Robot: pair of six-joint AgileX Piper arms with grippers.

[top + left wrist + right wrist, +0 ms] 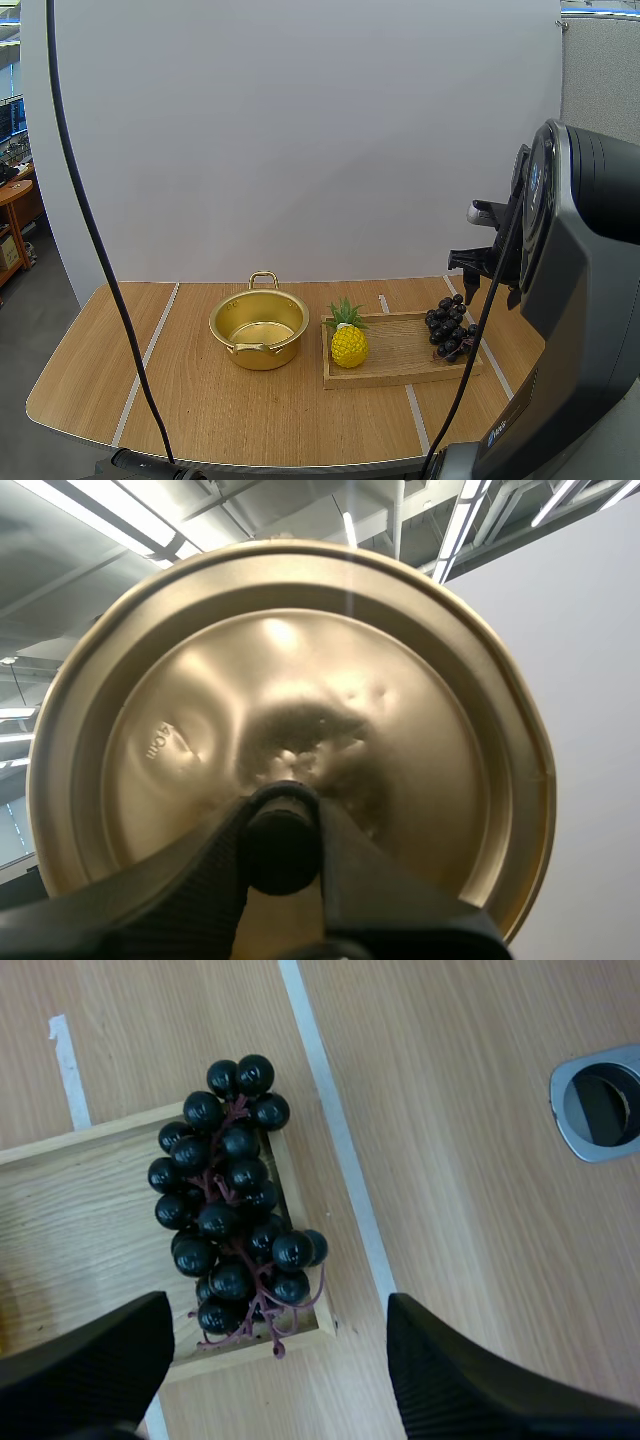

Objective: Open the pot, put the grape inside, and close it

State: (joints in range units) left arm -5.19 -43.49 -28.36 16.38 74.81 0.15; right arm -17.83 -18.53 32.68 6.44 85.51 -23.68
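Two jobs: my left gripper (283, 852) clamps the gold lid (300, 670) by its black knob (283, 830); my right gripper (285, 1360), spread wide, hangs over the grape bunch (235, 1210) at the wooden tray's (80, 1210) right end. The open pot (259, 328) stands left of the tray.

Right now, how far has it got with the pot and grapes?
Done: the pot stands open; the left gripper pinches the lid by its knob. In hand: the right gripper hangs open over the grapes on the wooden tray. Left: grab them, drop them in, close the pot.
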